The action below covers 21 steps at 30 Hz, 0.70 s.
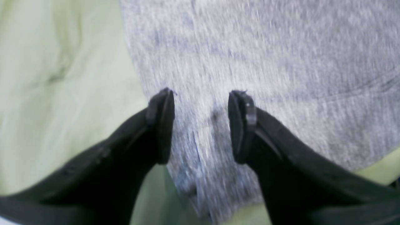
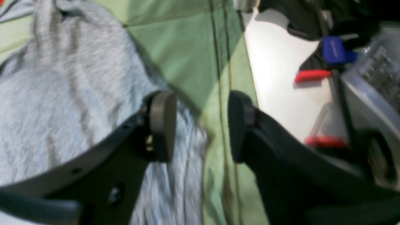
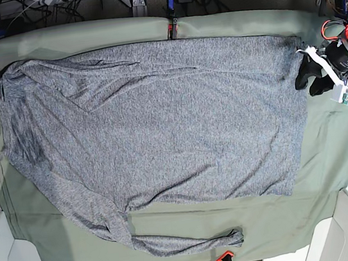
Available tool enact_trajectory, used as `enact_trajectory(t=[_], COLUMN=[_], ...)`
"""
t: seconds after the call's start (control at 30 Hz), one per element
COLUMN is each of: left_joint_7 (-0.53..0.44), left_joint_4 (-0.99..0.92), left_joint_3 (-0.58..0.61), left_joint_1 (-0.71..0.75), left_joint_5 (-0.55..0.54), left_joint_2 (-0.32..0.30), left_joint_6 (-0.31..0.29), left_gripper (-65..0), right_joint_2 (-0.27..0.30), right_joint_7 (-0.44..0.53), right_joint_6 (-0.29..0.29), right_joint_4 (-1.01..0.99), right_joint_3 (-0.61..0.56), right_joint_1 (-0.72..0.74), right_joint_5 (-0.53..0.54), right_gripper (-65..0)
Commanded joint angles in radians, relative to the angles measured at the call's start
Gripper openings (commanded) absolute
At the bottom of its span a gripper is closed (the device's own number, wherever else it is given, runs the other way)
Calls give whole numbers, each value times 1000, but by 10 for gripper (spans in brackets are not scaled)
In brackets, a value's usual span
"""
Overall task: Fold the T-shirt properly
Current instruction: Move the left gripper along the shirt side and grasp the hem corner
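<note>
I see the T-shirt point(image 3: 154, 127) spread flat across the table cloth point(image 3: 333, 153). Both the left gripper point(image 1: 201, 126) at three o'clock and the right gripper point(image 2: 202, 126) at nine o'clock stand released, grasping nothing. I judge each needs a firm pinch on the edge beneath before lifting.

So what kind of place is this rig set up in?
Likely a robotics lab bench: a table under an olive-green cloth held by clamps, cables and gear behind, and the T-shirt spread out.
</note>
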Motion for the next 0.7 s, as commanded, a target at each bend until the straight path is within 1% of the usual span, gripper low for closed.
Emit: enact_trajectory(t=[0.0, 0.1, 0.13, 0.27, 0.37, 0.53, 0.6, 0.67], left_joint_7=[-26, -26, -26, -44, -73, -164, -236, -316], left_joint_4=[-8, -91, -128, -283, -397, -618, -715, -822], left_joint_3=[11, 73, 93, 170, 227, 312, 339, 367], left_joint_1=[-36, -122, -153, -297, -413, -608, -678, -748], left_joint_5=[-4, 13, 18, 40, 66, 114, 151, 195], left_joint_2=[-27, -35, -36, -35, -35, -35, -35, -32], left_joint_6=[-1, -1, -1, -1, 0, 14, 17, 51], left_gripper=[-317, -243, -236, -236, -236, -236, -236, -236], right_joint_2=[16, 15, 15, 15, 14, 15, 15, 15], right_joint_7=[29, 70, 87, 148, 154, 127, 116, 116], right_joint_6=[1, 3, 3, 3, 3, 3, 3, 3], right_joint_4=[-27, -183, -234, -364, -380, -380, -380, -380], right_joint_3=[-19, -80, -98, -161, -177, -177, -177, -177], right_joint_1=[50, 116, 131, 163, 163, 162, 161, 161], right_joint_5=[-1, -12, -14, -18, -37, -37, -36, -36], right_gripper=[-378, -378, -378, -378, -378, -378, -378, -378])
